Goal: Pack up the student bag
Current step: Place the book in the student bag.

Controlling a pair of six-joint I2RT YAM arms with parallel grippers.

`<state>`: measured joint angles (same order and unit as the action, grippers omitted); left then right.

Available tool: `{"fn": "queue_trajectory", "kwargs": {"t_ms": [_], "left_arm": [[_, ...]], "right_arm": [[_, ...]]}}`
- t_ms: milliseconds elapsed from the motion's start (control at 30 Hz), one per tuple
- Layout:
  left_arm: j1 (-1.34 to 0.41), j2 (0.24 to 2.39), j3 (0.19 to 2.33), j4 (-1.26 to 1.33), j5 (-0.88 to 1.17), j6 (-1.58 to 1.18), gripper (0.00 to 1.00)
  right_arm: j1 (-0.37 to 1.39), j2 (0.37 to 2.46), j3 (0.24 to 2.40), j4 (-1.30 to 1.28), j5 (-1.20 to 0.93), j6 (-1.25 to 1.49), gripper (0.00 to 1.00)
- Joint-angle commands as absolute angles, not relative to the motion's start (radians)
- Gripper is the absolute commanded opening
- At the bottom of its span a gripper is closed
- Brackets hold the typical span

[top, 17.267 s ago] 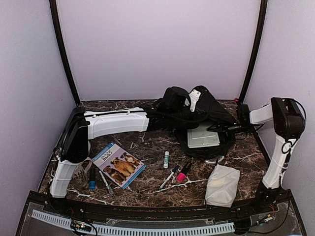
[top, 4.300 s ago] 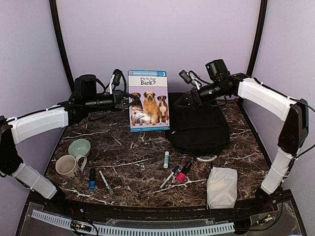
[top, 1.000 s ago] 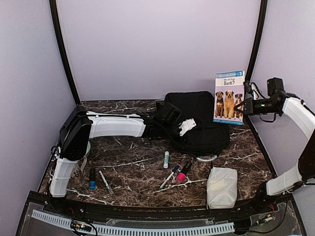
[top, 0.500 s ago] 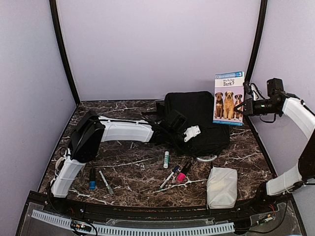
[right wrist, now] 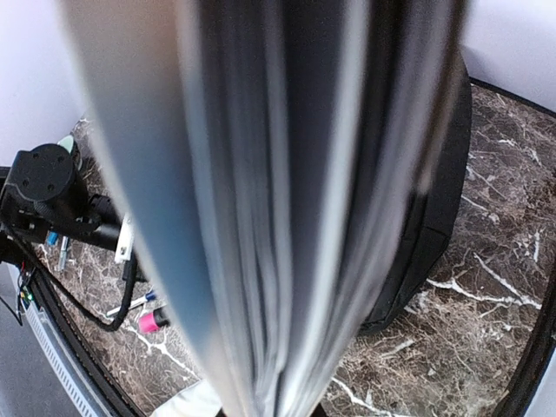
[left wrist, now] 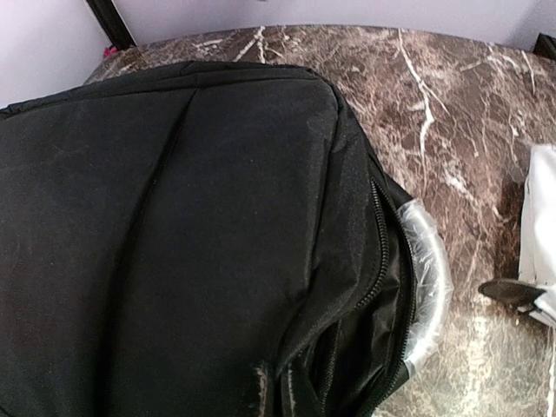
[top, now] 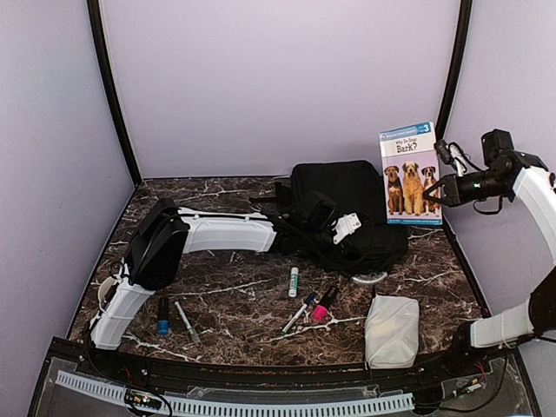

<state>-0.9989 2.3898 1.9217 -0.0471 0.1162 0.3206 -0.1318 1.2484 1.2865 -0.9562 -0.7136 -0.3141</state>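
The right gripper is clenched on the right edge of the dog book. It holds the book upright in the air, long axis vertical, cover facing the near side. In the right wrist view the book's page edges fill the frame, with the bag's dark side behind them.

From this gripper, the student bag lies to the left and below. It rests flat on the desk at the far middle, and its right edge sits almost under the book.

The left gripper is much nearer the bag, down at the middle of its near side. It is closed, most likely pinching fabric. Its own view shows the zipper track curving round the corner, with what looks like a gap low down.

As I judge it, the book must travel left and down, then tip from upright towards flat, to enter along that right-hand edge while the left arm spreads the opening.
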Motion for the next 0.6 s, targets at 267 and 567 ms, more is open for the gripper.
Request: {"fn": "queue_trajectory", "kwargs": {"t_ms": [267,567], "left_arm": [[-0.991,2.234,1.903,0.275,0.067,0.158,0.0],[-0.925,2.221,1.9,0.412,0.164,-0.07,0.0]], "right_arm": [[-0.135,1.232,1.388,-1.278,-1.085,-0.576,0.0],[-0.094,1.209,1.33,-1.411,-1.074,-0.764,0.0]]}}
